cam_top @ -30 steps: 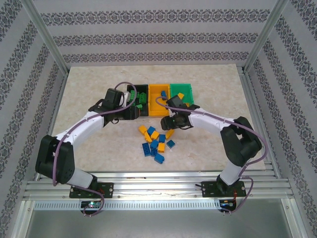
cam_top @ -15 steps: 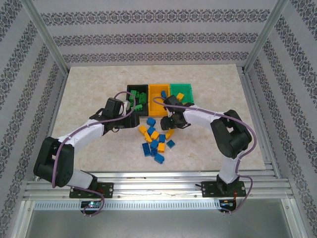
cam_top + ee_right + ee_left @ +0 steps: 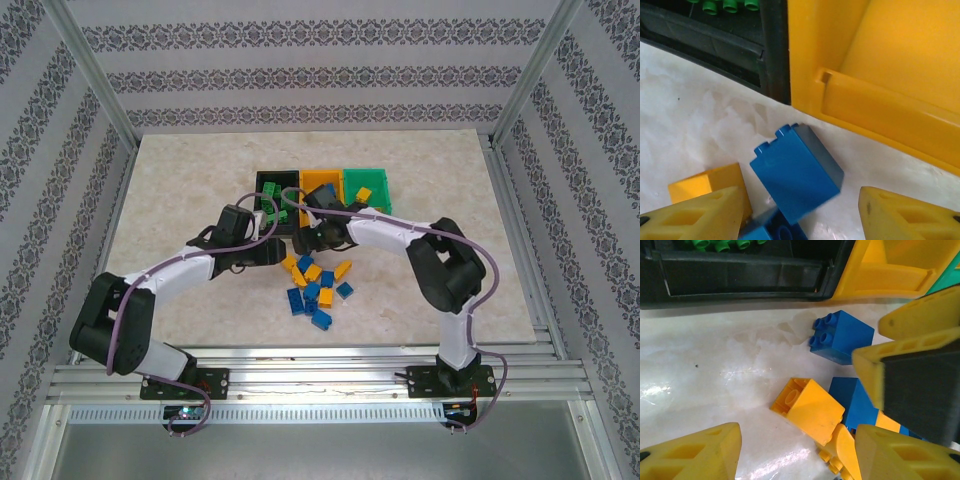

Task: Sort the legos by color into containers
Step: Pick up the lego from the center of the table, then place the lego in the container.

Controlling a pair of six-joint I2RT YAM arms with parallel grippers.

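Left arm (image 3: 170,268) and right arm (image 3: 390,232) bow outward at the elbows and converge ahead of the bases. Left tool (image 3: 272,250) and right tool (image 3: 305,240) hang low, tips near each other, jaws parted, gripping nothing.

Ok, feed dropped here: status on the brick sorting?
Left gripper open over yellow brick. Right gripper open astride blue brick. Both crowded near orange bin.

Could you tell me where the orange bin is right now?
In the top view, the orange bin is the middle of the row, between the black bin on the left and the green bin on the right.
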